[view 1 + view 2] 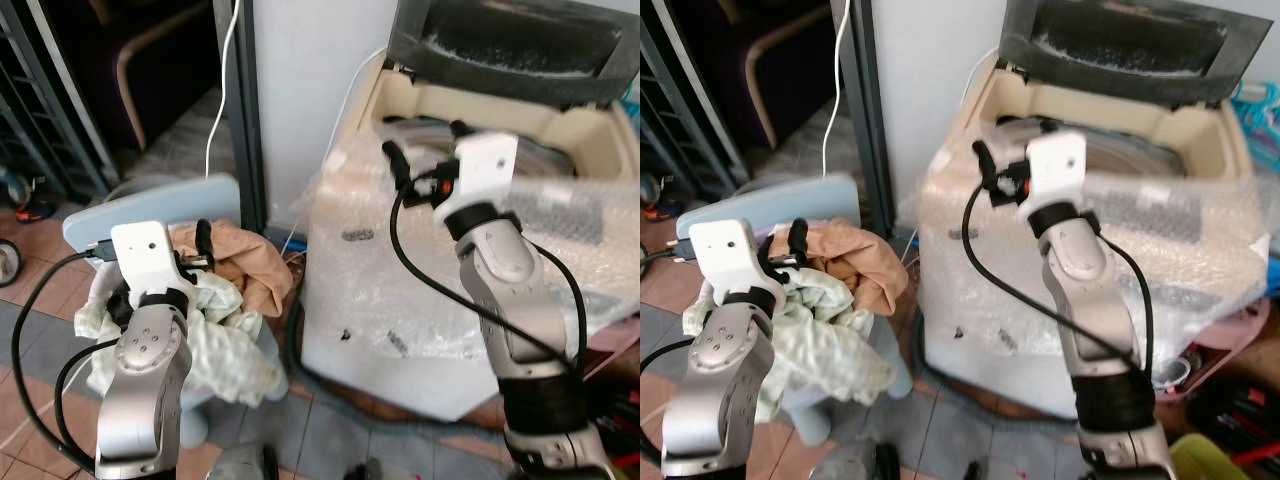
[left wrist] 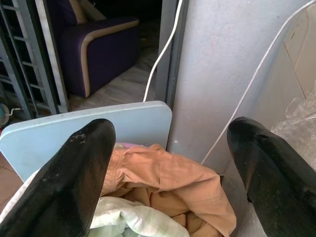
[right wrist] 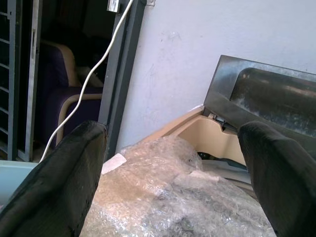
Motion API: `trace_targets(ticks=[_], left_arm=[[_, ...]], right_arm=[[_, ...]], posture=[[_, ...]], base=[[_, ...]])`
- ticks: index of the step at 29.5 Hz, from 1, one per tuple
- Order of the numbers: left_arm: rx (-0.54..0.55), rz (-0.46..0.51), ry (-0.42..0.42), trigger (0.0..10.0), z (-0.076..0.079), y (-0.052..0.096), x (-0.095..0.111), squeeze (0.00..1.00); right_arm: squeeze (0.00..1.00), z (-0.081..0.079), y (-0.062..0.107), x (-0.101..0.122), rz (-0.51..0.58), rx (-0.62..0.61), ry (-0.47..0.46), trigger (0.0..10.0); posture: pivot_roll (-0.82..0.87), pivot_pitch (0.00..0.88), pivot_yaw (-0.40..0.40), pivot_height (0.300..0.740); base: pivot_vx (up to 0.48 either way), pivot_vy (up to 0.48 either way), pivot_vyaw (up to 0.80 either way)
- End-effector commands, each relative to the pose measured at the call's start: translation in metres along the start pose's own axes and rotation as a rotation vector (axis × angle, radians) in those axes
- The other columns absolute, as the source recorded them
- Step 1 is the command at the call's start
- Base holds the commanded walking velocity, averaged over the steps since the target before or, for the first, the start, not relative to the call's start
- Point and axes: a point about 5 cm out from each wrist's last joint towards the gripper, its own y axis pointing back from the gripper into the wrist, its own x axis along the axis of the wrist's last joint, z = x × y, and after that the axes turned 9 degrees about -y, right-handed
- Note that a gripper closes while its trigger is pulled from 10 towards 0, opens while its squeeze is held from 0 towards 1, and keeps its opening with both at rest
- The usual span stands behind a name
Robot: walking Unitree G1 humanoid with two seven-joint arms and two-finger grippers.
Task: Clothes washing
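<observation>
Laundry is sitting heaped on the pale blue chair (image 1: 120, 215): an orange garment (image 2: 173, 182) beyond my left gripper (image 2: 173, 197), a pale green cloth (image 1: 225, 335) beneath it. I am holding both grippers spread wide and empty. My right gripper (image 1: 425, 150) is hovering at the bubble-wrapped washing machine's (image 1: 400, 290) near rim, lid (image 1: 510, 45) raised beyond.

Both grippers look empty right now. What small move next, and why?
Probably lower the left gripper onto the orange garment and close. Its fingers are open just above the clothes on the chair, holding nothing. The right gripper hangs open and empty at the rim of the washer, whose lid is up, so the drum is ready.
</observation>
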Motion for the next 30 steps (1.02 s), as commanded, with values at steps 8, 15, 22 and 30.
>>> trace_targets(ticks=[8, 15, 22, 30], left_arm=[[0.065, -0.019, -0.024, 10.0, -0.016, 0.002, 0.000, 0.00], [0.049, -0.044, -0.018, 10.0, -0.016, 0.002, -0.003, 0.00], [0.001, -0.052, -0.046, 10.0, -0.009, 0.004, -0.003, 0.00], [-0.025, -0.090, -0.062, 10.0, -0.008, 0.009, -0.007, 0.00]], right_arm=[[0.00, -0.019, 0.008, -0.012, -0.079, 0.087, -0.030, 10.0], [0.00, -0.023, 0.013, -0.029, -0.158, 0.120, -0.032, 10.0], [0.00, -0.022, 0.016, -0.060, -0.312, 0.145, 0.017, 10.0], [0.00, -0.007, 0.012, -0.089, -0.476, 0.106, 0.057, 10.0]], posture=[[0.10, 0.067, -0.043, 0.740], [0.11, 0.070, -0.041, 0.740], [0.11, 0.080, -0.037, 0.740], [0.13, 0.095, -0.044, 0.740]], base=[[0.000, 0.052, 0.20], [0.000, 0.000, 0.80], [0.000, 0.000, 0.73], [0.000, 0.000, 0.00]])
